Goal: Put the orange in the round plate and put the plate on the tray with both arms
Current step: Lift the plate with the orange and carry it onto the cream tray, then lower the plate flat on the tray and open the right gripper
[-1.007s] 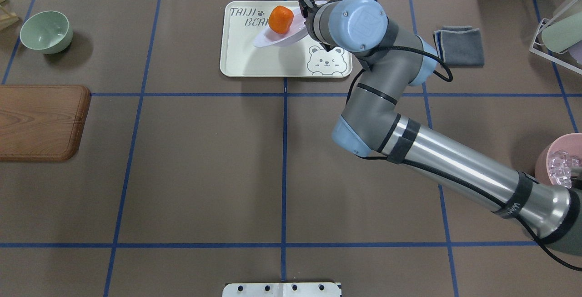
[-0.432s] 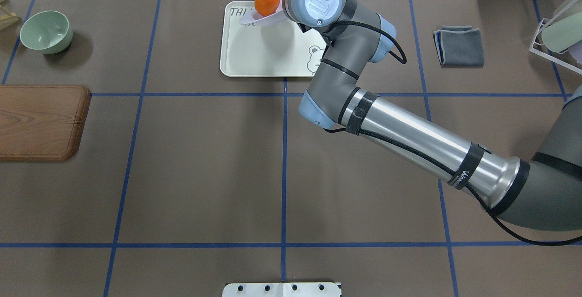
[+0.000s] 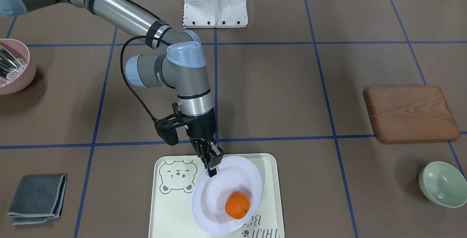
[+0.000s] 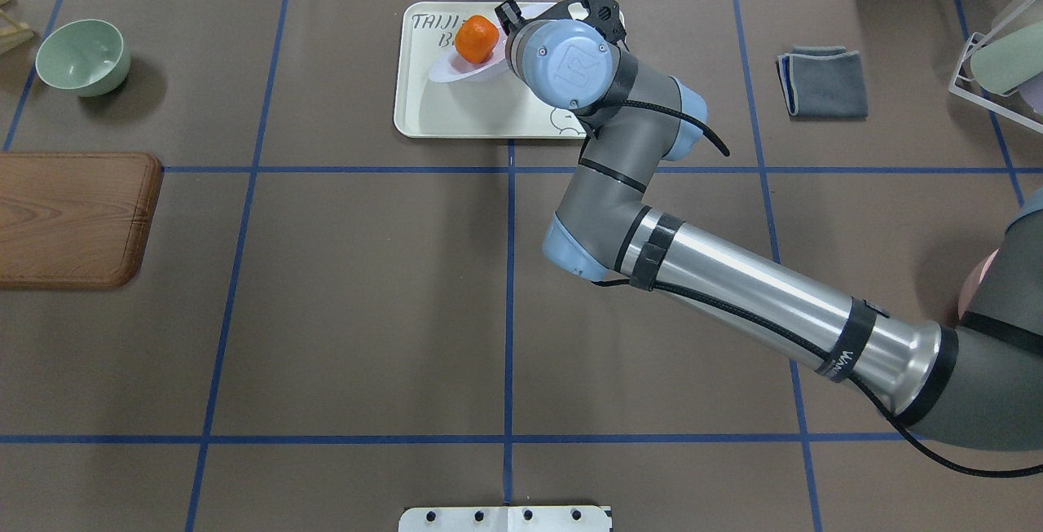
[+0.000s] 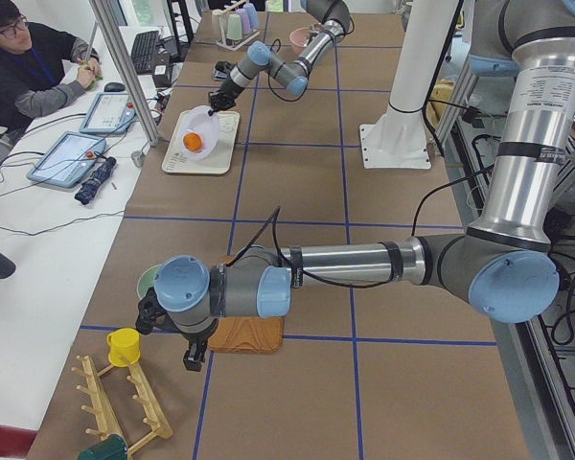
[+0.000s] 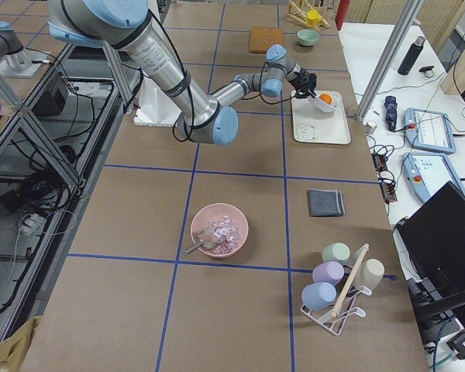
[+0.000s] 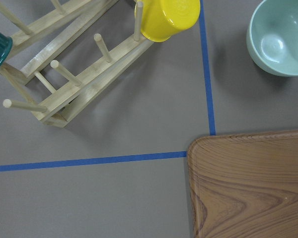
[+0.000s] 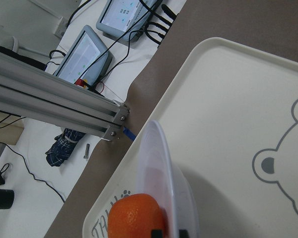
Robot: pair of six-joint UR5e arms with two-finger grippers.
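Note:
The orange lies in the white round plate, which is tilted over the cream tray. My right gripper is shut on the plate's rim on the robot's side. In the right wrist view the plate is edge-on, with the orange on its left and its shadow on the tray. From overhead, the orange and plate show beside the right wrist. The left gripper hangs by the wooden board, far from the tray; I cannot tell its state.
A wooden board and a pale-green bowl lie on the left side. A folded grey cloth lies right of the tray. A pink bowl stands near the right arm. A person sits beyond the table's far edge.
The right arm carried the plate with the orange leftward and farther over the tray. Since then the plate has come back a little toward the robot.

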